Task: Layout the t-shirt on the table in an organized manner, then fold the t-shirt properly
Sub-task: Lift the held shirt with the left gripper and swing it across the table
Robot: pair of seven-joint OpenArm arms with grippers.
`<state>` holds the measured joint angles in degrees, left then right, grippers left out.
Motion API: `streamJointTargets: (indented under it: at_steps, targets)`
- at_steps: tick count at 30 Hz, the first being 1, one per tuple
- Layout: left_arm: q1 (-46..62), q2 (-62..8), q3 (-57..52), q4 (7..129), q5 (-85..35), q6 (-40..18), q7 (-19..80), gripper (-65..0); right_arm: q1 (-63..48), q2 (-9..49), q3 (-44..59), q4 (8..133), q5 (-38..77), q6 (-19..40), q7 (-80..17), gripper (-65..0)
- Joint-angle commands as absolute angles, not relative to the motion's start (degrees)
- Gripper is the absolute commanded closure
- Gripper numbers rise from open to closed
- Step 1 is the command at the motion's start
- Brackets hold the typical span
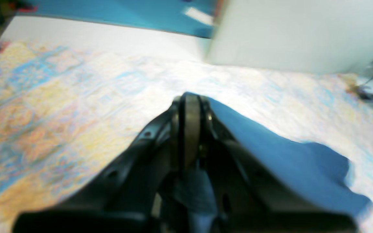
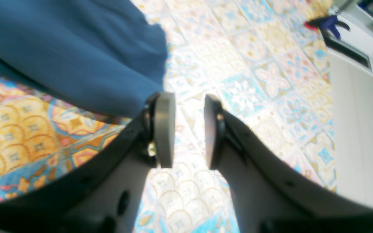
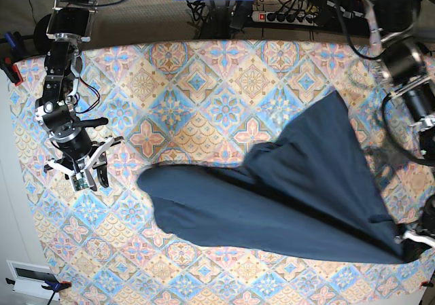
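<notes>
Shirt: the t-shirt [image 3: 299,196] lies stretched across the middle and one side of the table [image 3: 204,87], pulled into a long wedge, not yet flat
Left gripper: the left gripper [image 1: 191,129] has its jaws pressed together on a corner of the cloth near the table edge, likely to drag that end taut
Right gripper: the right gripper [image 2: 189,129] has jaws partly apart with nothing between them, just beside the shirt's rounded end, apparently placed to pinch it next
Stage: laying out, folding not begun
</notes>
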<state>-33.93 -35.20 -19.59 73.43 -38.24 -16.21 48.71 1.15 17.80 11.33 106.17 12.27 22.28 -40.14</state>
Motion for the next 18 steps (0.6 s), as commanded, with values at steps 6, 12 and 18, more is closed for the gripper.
streamJointTargets:
  at_steps: [6,12,18]
  targets:
    - [-35.3,-43.0,-4.2,53.5,-37.5,-16.5,24.7,-0.2,2.0,17.7,8.5,107.5,12.6,22.1,-38.8,-14.6]
    - [-35.2,-41.8,1.1,48.9,-22.3,-6.5,18.1,-14.4,0.4,17.6,7.3,107.6,12.4,22.1,-38.8,-14.6]
    - [-28.9,-41.9,1.0,53.9,-25.5,-3.1,20.0,-27.0,0.4,17.2,7.3,107.6,12.4,22.2,-38.8,-14.6]
